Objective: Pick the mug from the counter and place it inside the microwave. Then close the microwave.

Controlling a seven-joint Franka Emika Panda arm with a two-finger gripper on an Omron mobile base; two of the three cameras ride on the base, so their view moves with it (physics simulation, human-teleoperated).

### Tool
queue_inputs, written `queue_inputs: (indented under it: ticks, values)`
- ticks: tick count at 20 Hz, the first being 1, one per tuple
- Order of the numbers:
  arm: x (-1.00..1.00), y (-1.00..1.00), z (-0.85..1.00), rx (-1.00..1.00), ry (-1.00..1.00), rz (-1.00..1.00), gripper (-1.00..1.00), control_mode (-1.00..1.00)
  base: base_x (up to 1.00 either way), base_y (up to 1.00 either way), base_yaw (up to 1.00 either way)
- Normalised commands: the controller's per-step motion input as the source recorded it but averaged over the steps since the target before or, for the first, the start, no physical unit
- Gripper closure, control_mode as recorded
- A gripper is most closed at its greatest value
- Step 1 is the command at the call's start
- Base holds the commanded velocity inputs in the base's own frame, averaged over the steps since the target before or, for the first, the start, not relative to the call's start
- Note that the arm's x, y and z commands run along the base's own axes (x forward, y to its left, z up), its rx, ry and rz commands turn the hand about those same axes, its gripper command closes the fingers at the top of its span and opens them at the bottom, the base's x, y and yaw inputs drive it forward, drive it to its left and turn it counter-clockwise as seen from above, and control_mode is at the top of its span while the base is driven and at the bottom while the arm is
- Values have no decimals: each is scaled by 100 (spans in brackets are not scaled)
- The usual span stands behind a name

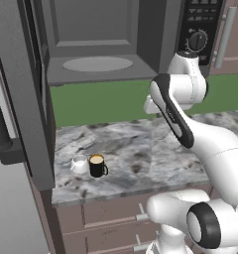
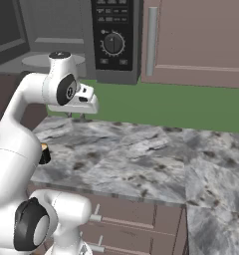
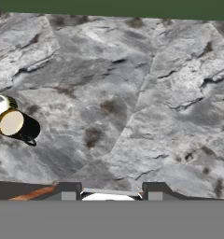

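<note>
The small black cylindrical mug (image 1: pixel 97 166) with its tan inside stands at the lower left of the left base view, on the grey-and-white marbled stone counter (image 1: pixel 141 154), touching or just beside a smaller white cup (image 1: pixel 80 164); the two-finger gripper (image 3: pixel 112 192) hangs above bare stone, well apart from the mug, holding nothing; its fingers stand partly apart. The large dark grey microwave (image 1: pixel 98 74) is open at the upper left. The reach seems barely begun; next the hand must swing over the mug and descend.
</note>
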Motion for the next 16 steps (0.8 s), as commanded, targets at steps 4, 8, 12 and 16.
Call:
queue_inputs:
  ticks: [4, 8, 12, 16]
  values:
    - [0, 0, -2, 0, 1, 0, -100, -100, 0, 0, 0]
    - [-16, 26, -1, 0, -3, 2, -100, -100, 0, 0, 0]
    - [-38, 47, -1, 0, -3, 8, -100, -100, 0, 0, 0]
    - [-22, 53, -17, 0, -2, 13, -100, -100, 0, 0, 0]
